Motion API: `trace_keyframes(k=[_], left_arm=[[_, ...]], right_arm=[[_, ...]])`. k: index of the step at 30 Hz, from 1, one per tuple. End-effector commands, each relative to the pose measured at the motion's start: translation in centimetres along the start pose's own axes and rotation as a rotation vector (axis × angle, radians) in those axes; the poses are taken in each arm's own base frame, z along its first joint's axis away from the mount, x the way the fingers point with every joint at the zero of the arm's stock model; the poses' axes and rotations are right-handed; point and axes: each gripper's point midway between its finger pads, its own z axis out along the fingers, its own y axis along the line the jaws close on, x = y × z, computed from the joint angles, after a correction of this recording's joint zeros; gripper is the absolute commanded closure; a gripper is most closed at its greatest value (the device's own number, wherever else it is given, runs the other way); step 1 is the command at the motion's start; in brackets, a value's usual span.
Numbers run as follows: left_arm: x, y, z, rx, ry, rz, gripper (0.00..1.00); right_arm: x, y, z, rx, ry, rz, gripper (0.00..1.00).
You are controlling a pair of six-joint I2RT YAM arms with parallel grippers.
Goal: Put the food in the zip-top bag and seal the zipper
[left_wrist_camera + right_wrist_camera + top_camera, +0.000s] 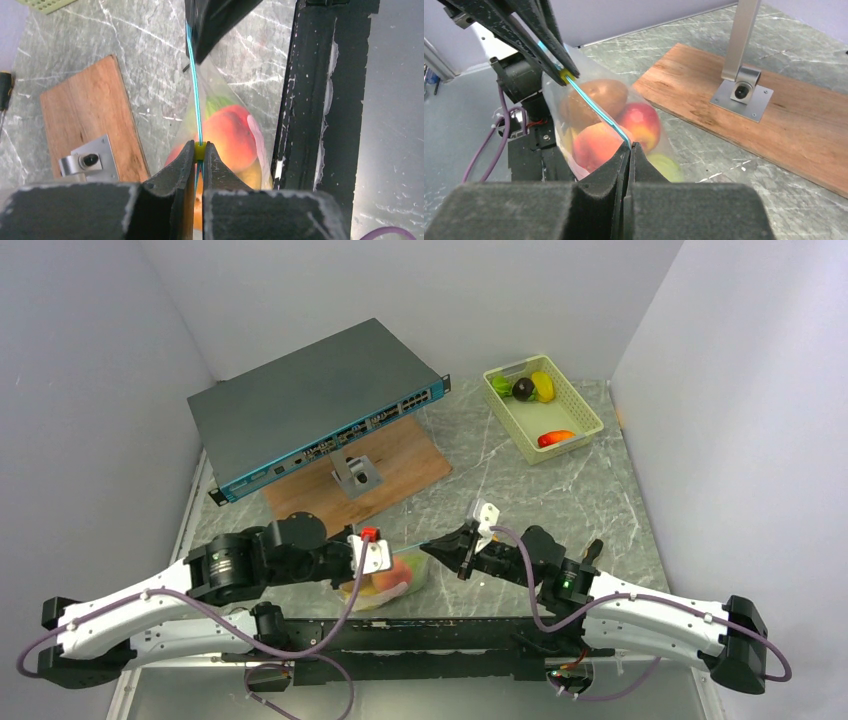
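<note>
Checking in from the remote desk: loading looks pretty much done to me. The clear, thin plastic zip-top bag (398, 582) sits between the two arms near the front edge of the grey-green marbled table (560, 500). It's stuffed with glossy toy fruit (227, 132): orange-pink peaches (594, 140), a red apple (641, 122), something green low down and a bit of yellow. Can't tell whether the bag's bottom rests on the table or hangs just above it.

The narrow teal-blue zipper strip (195, 95) is pulled straight and taut between both pincers. Both wrist views show it as one thin line up to the yellow tab, but the left one shows two strands past it. My guess is it's sealed or very nearly, though I can't check the bits hidden inside the fingers.

As for grips, the left pincer (200, 150) is pressed nearly together, pinching one end of the strip right at a small yellow tab (565, 76). The right pincer (630, 147) is squeezed fully together on the other end, just above the apple.

What's left, as I see it: confirm the seal end to end, then let go. One question mark is the pale green lattice basket (582, 403) at the far right, well apart from the bag. It has a few pieces in it (green, dark, yellow, orange-red). If those count as food, the job isn't finished.
</note>
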Motion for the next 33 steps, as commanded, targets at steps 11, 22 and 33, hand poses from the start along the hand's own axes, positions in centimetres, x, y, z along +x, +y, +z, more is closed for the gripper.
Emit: trace_keyframes(k=[11, 22, 33], left_arm=[[2.1, 0.9, -6.3, -0.103, -0.002, -0.071, 1.0], [2.8, 1.3, -7.5, -0.111, 0.075, -0.019, 1.0], [1.5, 0.9, -5.0, -0.046, 0.078, 0.033, 1.0]], right_arm=[[-1.0, -3.7, -0.9, 0.189, -0.046, 0.053, 1.0], [-1.4, -4.4, -1.6, 0.168, -0.022, 0.004, 1.0], [-6.8, 2.4, 2.9, -0.306, 0.154, -0.148, 0.45]])
